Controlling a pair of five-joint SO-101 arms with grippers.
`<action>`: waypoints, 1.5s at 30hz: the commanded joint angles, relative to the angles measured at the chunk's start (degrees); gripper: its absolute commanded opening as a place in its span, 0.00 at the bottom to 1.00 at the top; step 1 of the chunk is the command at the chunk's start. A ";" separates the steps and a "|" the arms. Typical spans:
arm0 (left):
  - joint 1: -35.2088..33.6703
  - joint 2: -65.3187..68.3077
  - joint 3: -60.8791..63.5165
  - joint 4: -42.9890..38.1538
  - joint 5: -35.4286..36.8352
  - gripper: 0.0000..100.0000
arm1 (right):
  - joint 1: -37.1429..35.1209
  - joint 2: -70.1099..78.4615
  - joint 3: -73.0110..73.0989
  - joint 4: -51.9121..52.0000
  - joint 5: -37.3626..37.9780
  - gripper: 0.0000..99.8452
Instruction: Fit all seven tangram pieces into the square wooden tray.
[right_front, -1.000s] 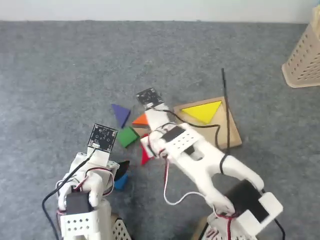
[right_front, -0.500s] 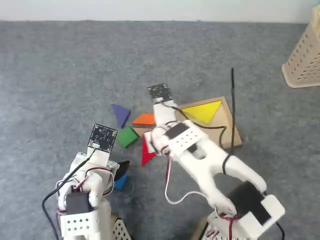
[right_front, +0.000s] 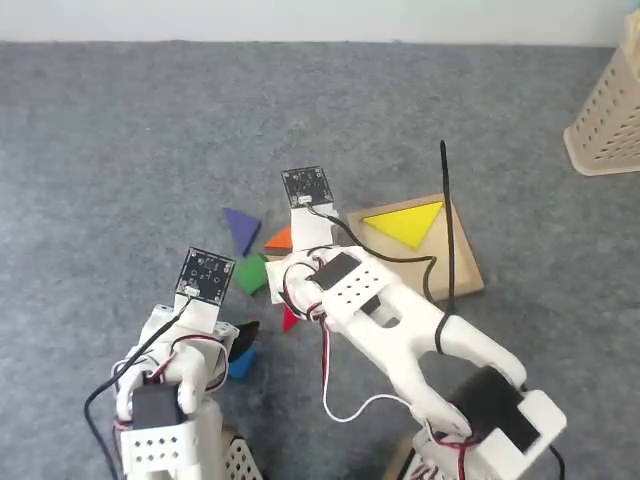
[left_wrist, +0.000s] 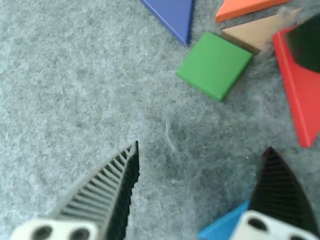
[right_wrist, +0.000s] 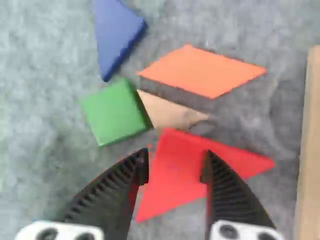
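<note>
- While the grey-carpeted bench (right_front: 140, 120) carries everything, the loose pieces sit in one cluster between our two arms, just beside the tray (right_front: 468, 270).
- Our right gripper (right_wrist: 175, 160) hangs directly over that cluster with its jaws apart and nothing between them. We judge it the nearer of the two to both the pieces and the tray.
- Our left gripper (left_wrist: 202, 150) is likewise spread wide and empty. It is over bare carpet at the cluster's edge, with the light blue piece (left_wrist: 225, 227) just beside one finger.
- From the right gripper, the tray lies on the side away from the left arm. It holds the yellow triangle (right_front: 405, 222) in the half farther from the arms' bases.
- Under the right gripper lies the red triangle (right_wrist: 185, 180). One finger hangs at its edge and the other over its middle, so we judge the jaws do not yet straddle it. Its long edge runs slantwise to the jaws' line, with one sharp corner pointing toward the tray's rim.
- Beyond the red triangle are the orange parallelogram (right_wrist: 200, 70), the green square (right_wrist: 112, 112), the dark blue triangle (right_wrist: 115, 35) and the tan triangle (right_wrist: 167, 115). The tan one is wedged between the green and the red.
</note>
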 joint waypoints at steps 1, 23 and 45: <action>0.09 -0.79 -0.31 0.00 -0.18 0.35 | -0.57 -3.82 -0.97 -1.01 -1.49 0.35; 0.00 -0.79 -0.31 0.00 -0.09 0.35 | -0.31 8.13 -8.26 -2.07 -15.91 0.40; 0.00 -0.79 -0.31 0.00 -0.09 0.35 | 3.82 17.63 -13.80 -0.04 -15.47 0.36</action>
